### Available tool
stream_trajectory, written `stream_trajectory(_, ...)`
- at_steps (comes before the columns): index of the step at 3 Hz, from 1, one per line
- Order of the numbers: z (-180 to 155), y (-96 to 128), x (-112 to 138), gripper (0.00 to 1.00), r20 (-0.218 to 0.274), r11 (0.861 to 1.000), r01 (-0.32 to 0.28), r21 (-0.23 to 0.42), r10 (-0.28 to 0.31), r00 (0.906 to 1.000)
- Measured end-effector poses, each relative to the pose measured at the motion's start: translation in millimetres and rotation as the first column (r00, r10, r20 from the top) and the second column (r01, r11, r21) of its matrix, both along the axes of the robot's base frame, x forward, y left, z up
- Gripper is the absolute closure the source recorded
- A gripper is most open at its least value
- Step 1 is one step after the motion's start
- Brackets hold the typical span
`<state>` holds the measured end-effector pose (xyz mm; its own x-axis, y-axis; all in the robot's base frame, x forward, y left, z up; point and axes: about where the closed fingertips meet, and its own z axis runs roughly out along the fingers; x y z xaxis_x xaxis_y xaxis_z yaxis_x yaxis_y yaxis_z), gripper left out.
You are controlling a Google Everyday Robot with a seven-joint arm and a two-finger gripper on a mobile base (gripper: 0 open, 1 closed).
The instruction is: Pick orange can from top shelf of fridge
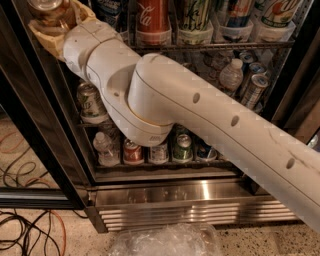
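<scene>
My gripper [50, 22] is at the top left of the camera view, in front of the fridge's left door frame. Its tan fingers [44, 39] are shut around the orange can [48, 9], whose silver lid and orange-gold body show at the frame's top edge. The can is held clear of the top shelf [215, 46], a grey wire rack with translucent cup holders. My white arm [200, 115] crosses the fridge [190, 200] diagonally and hides much of its inside.
A red Coca-Cola can [152, 20] and other cans stand in the top shelf's holders. Lower racks hold cans and water bottles [231, 76]. The black door frame [30, 125] is to the left. Cables [25, 230] and crumpled plastic [165, 240] lie on the floor.
</scene>
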<state>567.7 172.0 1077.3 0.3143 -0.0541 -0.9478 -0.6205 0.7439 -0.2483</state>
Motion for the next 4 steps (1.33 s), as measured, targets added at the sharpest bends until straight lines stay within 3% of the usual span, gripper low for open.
stream_trajectory(3, -9.8, -6.8, -17.7, 1.00, -0.019, 0.999, 0.002, -0.032, -0.002, 0.9998)
stream_trajectory(4, -17.3, -17.6, -34.3, 1.00, -0.035, 0.998, 0.019, -0.059, -0.021, 0.9992)
